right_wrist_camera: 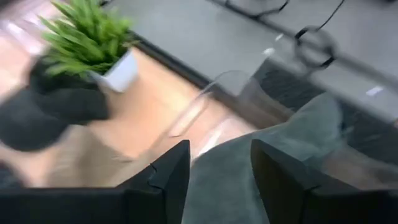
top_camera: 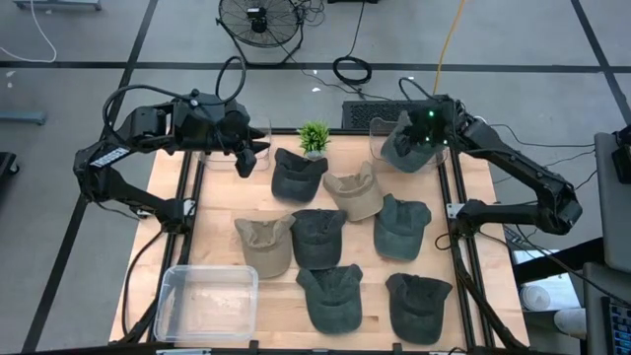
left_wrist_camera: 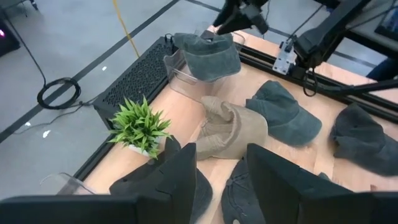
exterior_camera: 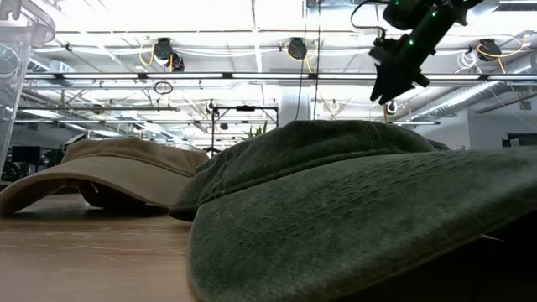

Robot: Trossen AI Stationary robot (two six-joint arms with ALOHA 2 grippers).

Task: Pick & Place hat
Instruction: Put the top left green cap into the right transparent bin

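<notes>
A dark green hat (top_camera: pixel 402 150) (left_wrist_camera: pixel 208 57) (right_wrist_camera: pixel 311 124) lies in a clear container (top_camera: pixel 378 133) (left_wrist_camera: pixel 180 78) at the table's far right corner, its brim draped over the container's rim. My right gripper (top_camera: pixel 418 136) (left_wrist_camera: pixel 239 22) (right_wrist_camera: pixel 221 180) hangs open just above it, fingers slanting down, and appears clear of the cloth. My left gripper (top_camera: pixel 248 158) (left_wrist_camera: pixel 224 180) stands open above the far left of the table, over a dark hat (top_camera: pixel 296 173) beside the plant. Several more hats, dark green and tan, lie on the wood.
A small potted plant (top_camera: pixel 315 138) (left_wrist_camera: pixel 140 124) stands at the far middle edge. A tan hat (top_camera: pixel 353 192) (left_wrist_camera: pixel 227 127) lies near it. A clear bin (top_camera: pixel 207 301) sits at the near left corner. In the low view a dark green hat (exterior_camera: pixel 361 210) fills the foreground.
</notes>
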